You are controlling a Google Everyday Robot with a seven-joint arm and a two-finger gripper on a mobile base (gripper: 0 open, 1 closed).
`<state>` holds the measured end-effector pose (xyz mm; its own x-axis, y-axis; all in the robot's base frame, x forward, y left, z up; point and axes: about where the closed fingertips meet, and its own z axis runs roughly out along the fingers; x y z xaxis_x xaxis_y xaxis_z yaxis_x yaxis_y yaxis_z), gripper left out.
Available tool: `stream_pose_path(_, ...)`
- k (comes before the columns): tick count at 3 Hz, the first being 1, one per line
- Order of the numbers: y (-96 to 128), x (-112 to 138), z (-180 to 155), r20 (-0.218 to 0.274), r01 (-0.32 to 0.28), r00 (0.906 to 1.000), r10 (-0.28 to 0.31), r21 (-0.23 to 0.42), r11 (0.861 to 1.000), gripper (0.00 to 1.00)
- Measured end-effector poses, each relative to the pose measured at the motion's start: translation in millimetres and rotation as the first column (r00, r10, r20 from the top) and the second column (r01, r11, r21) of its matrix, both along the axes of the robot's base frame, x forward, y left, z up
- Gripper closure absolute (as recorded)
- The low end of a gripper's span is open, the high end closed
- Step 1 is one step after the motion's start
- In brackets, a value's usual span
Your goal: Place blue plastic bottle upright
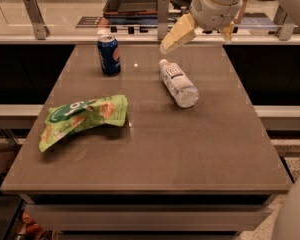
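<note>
The blue plastic bottle (177,82) lies on its side on the brown table (150,149), right of centre toward the back, its white cap pointing to the far side. It is clear with a pale label and a dark square mark. My gripper (171,43) hangs above the table's back edge, just above and behind the bottle's cap end, apart from it. It holds nothing.
A dark blue soda can (108,54) stands upright at the back left. A crumpled green snack bag (82,119) lies at the left middle. A counter with metal brackets and a dark tray (135,4) runs behind the table.
</note>
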<state>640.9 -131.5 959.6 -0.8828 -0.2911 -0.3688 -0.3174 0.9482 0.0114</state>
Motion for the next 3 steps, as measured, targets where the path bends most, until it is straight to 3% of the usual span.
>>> stream_pose_path(2,38,17,-39,-0.043,-0.12,0.9919,0.12,0.004,0.993,0.0)
stream_pose_path(3,56,16,-59,-0.086,-0.187,0.9786,0.187,0.011,0.982,0.0)
